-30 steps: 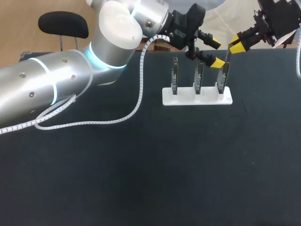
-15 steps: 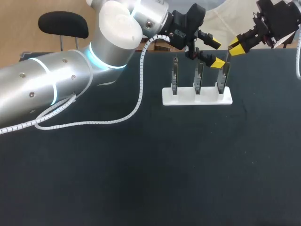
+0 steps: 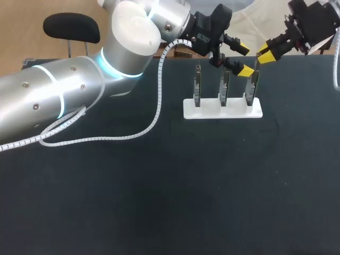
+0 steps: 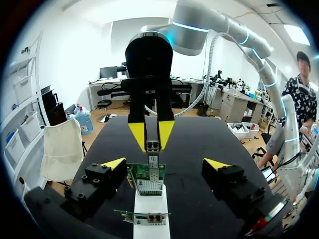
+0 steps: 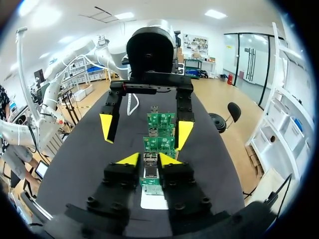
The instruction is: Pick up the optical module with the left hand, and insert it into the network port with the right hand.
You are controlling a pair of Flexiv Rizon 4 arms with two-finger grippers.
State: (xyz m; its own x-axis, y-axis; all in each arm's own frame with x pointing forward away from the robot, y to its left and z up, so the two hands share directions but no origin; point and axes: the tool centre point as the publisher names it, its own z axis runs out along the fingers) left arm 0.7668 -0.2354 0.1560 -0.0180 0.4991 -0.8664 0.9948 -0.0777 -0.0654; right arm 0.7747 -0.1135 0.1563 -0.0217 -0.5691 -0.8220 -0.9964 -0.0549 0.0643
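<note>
Found optical module [image 4: 153, 158] clamped from two sides between the yellow tips of right gripper [image 4: 152, 141], upright, lower end meeting the top edge of a green board [image 4: 145, 180]. Cannot tell how deep it sits there.

Placed that green board as the rightmost of three upright boards standing in a white holder [image 3: 223, 111]. Read the holder from the head camera at about 1 o'clock of the table [image 3: 159, 202] centre. Logged right gripper at 1 o'clock of the holder, above the rightmost board.

Noted left gripper [image 3: 244, 59] at 12 o'clock of the holder, fingers spread wide and gripping nothing, one tip on each side of the row of boards, near the rightmost one.

Traced left arm [image 3: 64, 101] in from 9 o'clock, with a white coiled cable [image 3: 155, 118] looping down onto the table at 9 o'clock of the holder.
</note>
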